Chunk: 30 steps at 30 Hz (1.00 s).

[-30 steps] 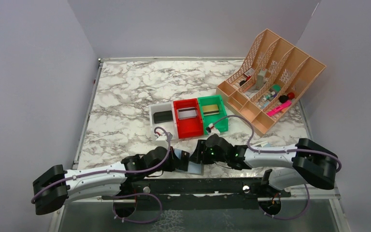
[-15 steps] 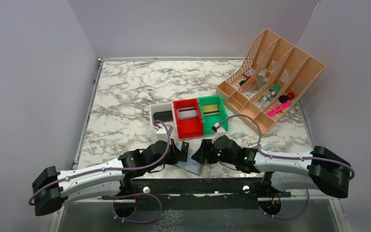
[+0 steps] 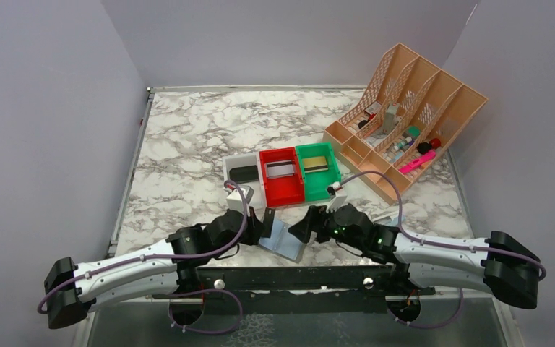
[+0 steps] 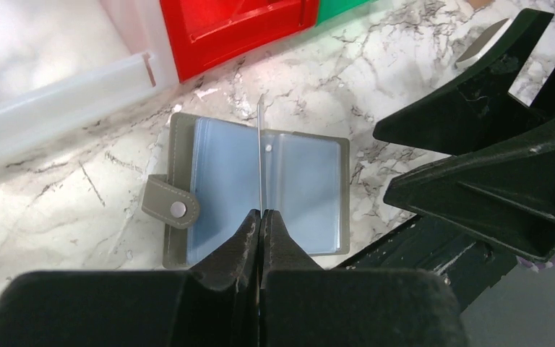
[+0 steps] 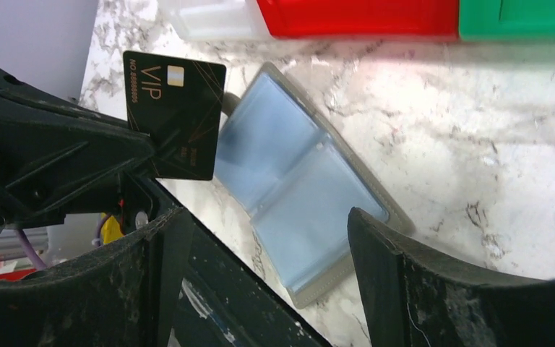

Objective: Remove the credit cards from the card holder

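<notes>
The holder [image 3: 283, 241] is laid open and flat on the bench [image 3: 188, 144], close to the middle of its near edge, just in front of the white bin [image 3: 233, 165] and the red bin [image 3: 274, 194]. Its pale blue clear pockets are turned up inside a grey border, and a grey strap [image 4: 172, 210] with a snap is seen sticking out from one side.

The left gripper [image 4: 260, 215] is closed tight on a black card [image 5: 177, 119], which is pinched by one long edge. The card is held upright above the holder's left part, so only its thin edge is seen from the left wrist. From the right wrist its face is seen, printed "VIP" in gold. The card is out of the pockets; whether its lower edge touches the holder cannot be told.

The right gripper [image 5: 266, 214] is spread wide, with nothing between its jaws. It is held low over the holder's right side, facing the left gripper across it. It does not touch the holder.

A green bin [image 3: 329, 186] is set touching the red one on its right, the three bins forming a row. A flat item is seen lying in each. A peach rack [image 3: 433, 97] of small items is placed at the far right corner.
</notes>
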Tool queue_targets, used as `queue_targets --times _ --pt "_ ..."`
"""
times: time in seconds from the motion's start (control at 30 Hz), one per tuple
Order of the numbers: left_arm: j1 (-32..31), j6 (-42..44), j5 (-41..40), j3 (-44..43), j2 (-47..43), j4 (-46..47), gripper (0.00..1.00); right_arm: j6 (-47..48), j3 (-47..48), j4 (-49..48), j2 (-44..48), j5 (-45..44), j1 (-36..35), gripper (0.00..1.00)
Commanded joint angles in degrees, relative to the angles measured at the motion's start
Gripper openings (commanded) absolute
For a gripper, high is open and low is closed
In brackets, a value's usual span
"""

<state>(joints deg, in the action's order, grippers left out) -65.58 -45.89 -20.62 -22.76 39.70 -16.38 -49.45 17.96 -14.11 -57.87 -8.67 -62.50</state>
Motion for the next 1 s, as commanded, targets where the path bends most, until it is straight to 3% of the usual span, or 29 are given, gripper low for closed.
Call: queue_targets --times 0.0,0.2,0.33,0.53,0.7,0.8,0.97 --pt "0.5 7.3 0.0 -4.5 0.3 1.5 0.0 3.3 5.1 3.9 0.4 -4.5 0.6 0.85" --pt "6.2 8.7 3.8 -8.9 2.4 -1.8 0.0 6.2 5.8 0.1 1.9 1.1 7.2 0.87" --pt "17.2 11.0 16.4 -10.5 1.9 -1.7 0.0 7.1 6.2 -2.2 1.4 9.4 12.7 0.87" --pt "26.1 13.5 32.4 -13.0 5.5 1.2 0.0 8.9 7.5 -3.0 1.6 11.5 13.5 0.87" --pt "29.8 12.2 39.0 -9.5 2.7 9.1 0.0 6.0 6.8 -5.5 1.8 13.9 13.8 0.81" --pt "30.5 8.6 41.9 -6.2 1.1 14.6 0.0 3.4 4.5 -11.1 1.5 16.3 13.8 0.76" --pt "30.5 2.5 44.7 -1.3 2.4 22.3 0.0 3.5 5.5 -11.5 0.1 18.3 13.8 0.73"
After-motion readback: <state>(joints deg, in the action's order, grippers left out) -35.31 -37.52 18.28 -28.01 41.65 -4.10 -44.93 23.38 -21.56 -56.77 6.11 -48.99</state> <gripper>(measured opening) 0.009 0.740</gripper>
